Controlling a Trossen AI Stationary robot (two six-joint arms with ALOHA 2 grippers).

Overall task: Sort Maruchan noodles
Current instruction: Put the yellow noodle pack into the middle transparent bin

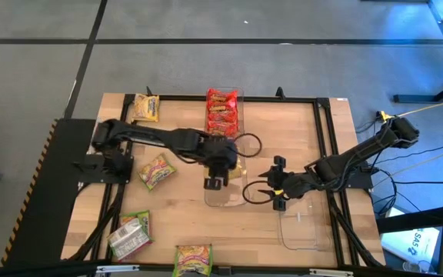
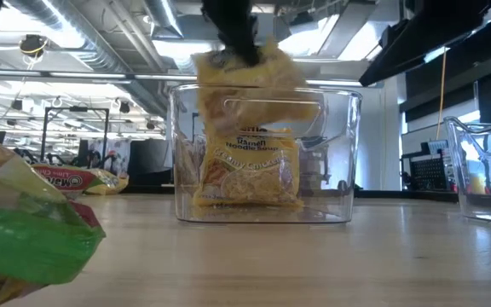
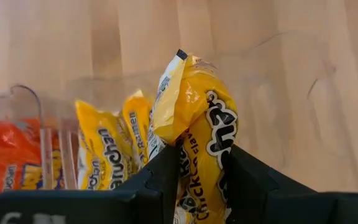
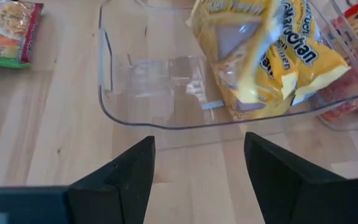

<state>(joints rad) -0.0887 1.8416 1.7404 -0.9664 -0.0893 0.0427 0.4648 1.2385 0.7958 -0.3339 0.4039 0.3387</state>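
Note:
My left gripper (image 1: 216, 178) hangs over the middle clear bin (image 1: 226, 198), shut on a yellow Maruchan noodle packet (image 2: 247, 68). More yellow packets (image 2: 247, 175) stand on their lower edges inside that bin (image 2: 339, 153). Red packets (image 1: 221, 111) fill a clear bin at the far edge. My right gripper (image 1: 258, 193) is open with nothing between its fingers, just right of the middle bin (image 4: 114, 112). Loose on the table lie a yellow packet (image 1: 146, 108) and four green and pink ones (image 1: 158, 171), (image 1: 129, 235), (image 1: 193, 258). My left gripper pinches the yellow packet's middle (image 3: 199, 163) between its two fingers (image 3: 165, 171), which slant down from the table's left. The packet is crumpled and bent; one end (image 3: 188, 93) sticks out past the fingertips. It hangs lifted at the height of the bin's rim, above the packets inside.
An empty clear bin (image 1: 306, 223) stands at the right, near the front edge, close in front of my right gripper. A black frame (image 1: 325, 100) runs around the wooden tabletop. A green and pink packet (image 2: 32, 230) lies close to the low camera.

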